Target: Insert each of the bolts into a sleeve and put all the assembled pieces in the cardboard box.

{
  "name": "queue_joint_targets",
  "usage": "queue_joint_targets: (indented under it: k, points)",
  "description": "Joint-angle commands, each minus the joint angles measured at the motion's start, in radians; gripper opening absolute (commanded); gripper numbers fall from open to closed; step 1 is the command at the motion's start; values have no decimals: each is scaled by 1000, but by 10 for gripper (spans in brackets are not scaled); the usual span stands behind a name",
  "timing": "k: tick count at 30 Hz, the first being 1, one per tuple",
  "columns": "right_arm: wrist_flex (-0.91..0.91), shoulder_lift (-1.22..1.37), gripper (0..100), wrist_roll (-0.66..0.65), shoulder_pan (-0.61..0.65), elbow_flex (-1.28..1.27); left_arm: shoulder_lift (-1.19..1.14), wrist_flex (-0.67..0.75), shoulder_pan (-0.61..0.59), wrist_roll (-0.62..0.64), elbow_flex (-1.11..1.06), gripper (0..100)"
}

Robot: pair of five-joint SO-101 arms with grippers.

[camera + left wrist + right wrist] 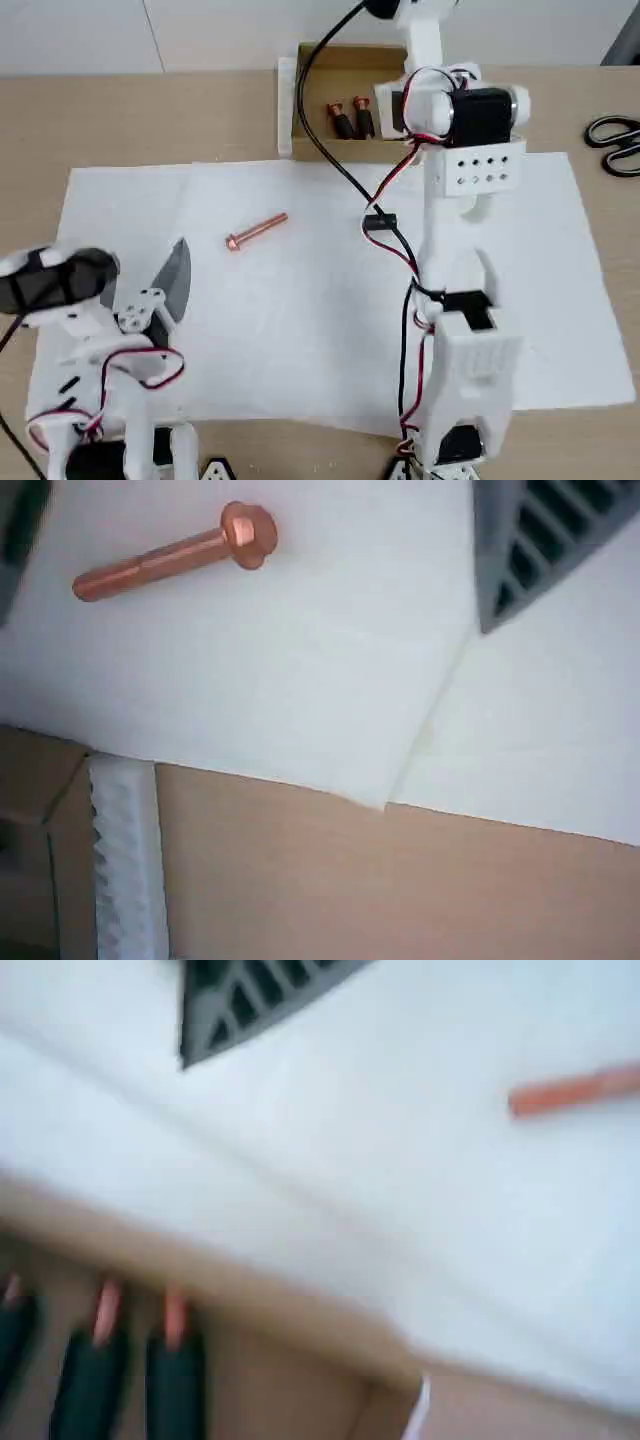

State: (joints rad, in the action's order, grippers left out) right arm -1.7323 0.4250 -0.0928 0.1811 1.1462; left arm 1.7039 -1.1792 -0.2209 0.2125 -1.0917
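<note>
Grey ribbed plastic and white printed plastic make up my left gripper, nearest me at the near left corner of the white sheet. Its fingers stand apart and hold nothing, and the grey finger angles out over the sheet. Just beyond that fingertip, touching neither finger, lies the single loose bolt. It is flat on the sheet, with its flanged head toward the gripper and its shank pointing away toward the box. From the left wrist camera it sits ahead of the open jaws, between their lines rather than inside them. I judge it to be copper-coloured metal: stiff, smooth, dense for its size and not fragile. It looks likely to roll or skid on its round shank if nudged from one side. I would close squarely across the middle of the shank, leaving the tip free for a sleeve. Farther off, at the back edge of the sheet, the cardboard box on the wooden table holds assembled pieces, with copper ends showing out of black sleeves. My right gripper hangs over the box; I cannot tell whether it is open or closed. Scissors lie at the far right.
</note>
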Motion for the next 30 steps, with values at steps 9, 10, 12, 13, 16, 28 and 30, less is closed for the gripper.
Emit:
queue_joint_targets:
  k: [9, 10, 12, 13, 16, 28, 30]
  points:
    - [8, -529, 184, -6, -7, -827, 34, -74, -8, 60, 10, 284]
    - [7, -544, 184, -8, -10, -876, 34, -71, -8, 60, 12, 284]
    - [12, -564, 184, -8, -21, -985, 32, -75, -9, 58, 36, 284]
    - [16, -567, 184, -8, -25, -1036, 29, -81, -9, 58, 61, 284]
    - [21, -562, 185, -11, -33, -1128, -35, -103, -9, 61, 180, 284]
    - [269, -421, 186, -226, -56, -1211, -445, -241, -11, 253, 516, 284]
    - [283, -404, 184, -315, -44, -1151, -430, -239, -11, 253, 522, 284]
